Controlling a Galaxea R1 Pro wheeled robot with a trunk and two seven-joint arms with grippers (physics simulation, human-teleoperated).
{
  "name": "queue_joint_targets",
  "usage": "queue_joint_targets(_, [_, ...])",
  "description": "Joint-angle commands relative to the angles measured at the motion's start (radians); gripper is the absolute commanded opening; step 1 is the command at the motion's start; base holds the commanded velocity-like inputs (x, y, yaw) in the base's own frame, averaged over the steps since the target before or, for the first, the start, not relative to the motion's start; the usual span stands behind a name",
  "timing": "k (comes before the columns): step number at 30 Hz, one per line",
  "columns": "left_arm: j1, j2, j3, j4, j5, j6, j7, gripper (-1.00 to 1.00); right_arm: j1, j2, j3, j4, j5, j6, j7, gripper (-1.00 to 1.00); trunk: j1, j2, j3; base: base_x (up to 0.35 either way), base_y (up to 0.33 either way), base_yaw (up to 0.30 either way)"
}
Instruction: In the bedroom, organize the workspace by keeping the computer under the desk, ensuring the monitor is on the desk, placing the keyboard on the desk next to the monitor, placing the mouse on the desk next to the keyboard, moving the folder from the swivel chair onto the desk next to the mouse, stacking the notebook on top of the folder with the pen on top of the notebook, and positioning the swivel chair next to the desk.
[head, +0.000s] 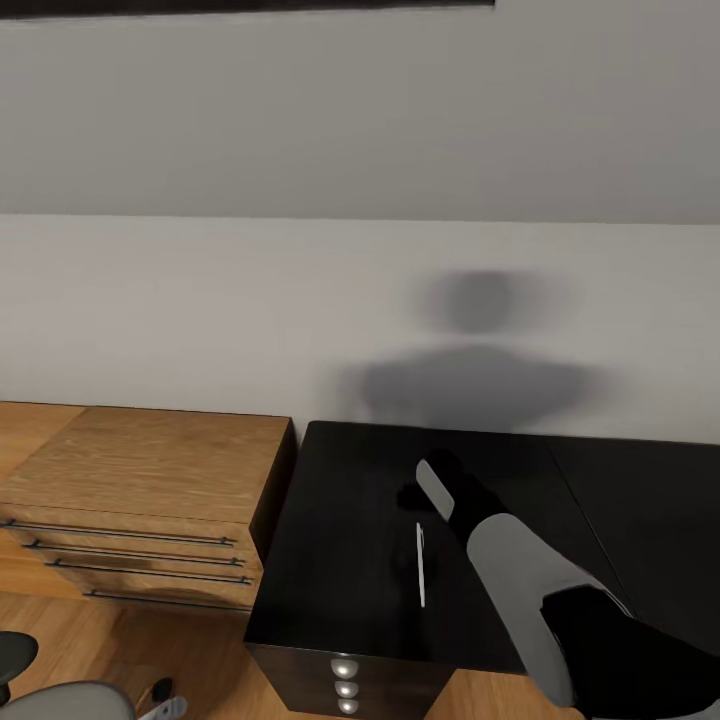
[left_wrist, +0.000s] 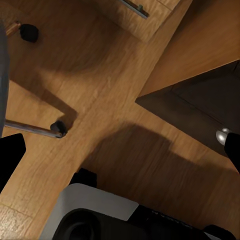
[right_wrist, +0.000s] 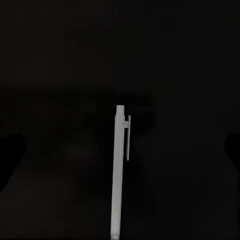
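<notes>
Right pincer (head: 425, 495) hangs over the black desk (head: 340, 540), and the wrist view shows its dark fingertips at the two side edges with a wide gap between them, so we read it as spread apart and holding nothing. Our pen (head: 420, 565) lies flat on the desk just at 6 o'clock of that pincer, running from 12 to 6, near the middle of the desk's left section above the drawer knobs (head: 345, 668).

What worries us: the pen is thin, round and lies on a glossy top, so a finger touching one side first could roll it away or flick it toward the front edge and onto the floor (left_wrist: 125, 125). Coming down too hard could also jam the fingertips against the desk.

Up close the pen (right_wrist: 119, 170) is a pale whitish stick with a small clip near its upper end, straight and smooth.

Left pincer (left_wrist: 120, 150) points at the wooden floor beside the chair base (left_wrist: 35, 131); its tips sit far apart too, nothing between them
</notes>
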Motion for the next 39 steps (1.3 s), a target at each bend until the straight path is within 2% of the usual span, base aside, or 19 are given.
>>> queue_joint_targets(1, [0.000,0.000,0.003,-0.001,0.008,0.008,-0.005,1.00,-0.006,0.000,0.003,0.000,-0.010,0.014,-0.009,1.00,0.000,-0.001,-0.001,0.000,0.000,0.000])
queue_joint_targets(28, [0.000,0.000,0.003,0.000,0.009,0.008,-0.004,1.00,-0.018,0.000,0.001,0.032,-0.014,0.061,-0.006,1.00,0.000,-0.001,-0.001,0.000,0.000,0.000])
queue_joint_targets(39, [0.000,-0.002,0.003,0.001,0.008,0.006,-0.006,1.00,-0.018,0.000,0.000,0.032,-0.015,0.060,-0.002,1.00,0.042,-0.078,-0.036,0.000,0.000,0.000])
